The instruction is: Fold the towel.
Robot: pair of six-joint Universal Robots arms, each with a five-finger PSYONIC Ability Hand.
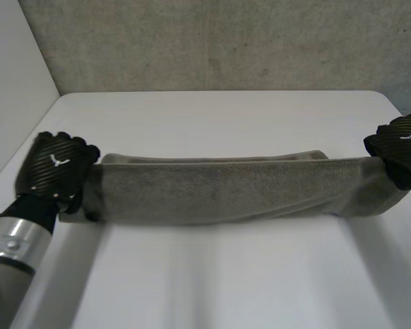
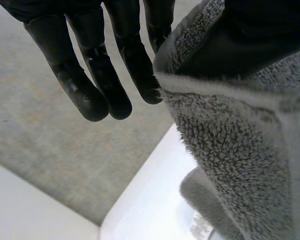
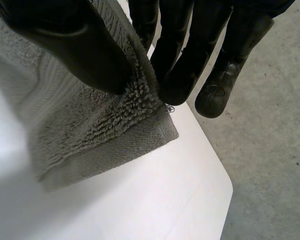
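I am holding the grey towel (image 1: 219,188) stretched out as a long band over the middle of the white table (image 1: 219,116). My left hand (image 1: 55,164) is pinching the towel's left end between thumb and fingers. My right hand (image 1: 404,147) is pinching its right end the same way, near the table's right edge.

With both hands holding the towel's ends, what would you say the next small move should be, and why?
Probably lower both hands together, without loosening the pinch, until the towel lies flat on the table. The left hand pinches one end and the right hand the other, and the towel spans taut between them as a long strip, seemingly raised a little off the table.
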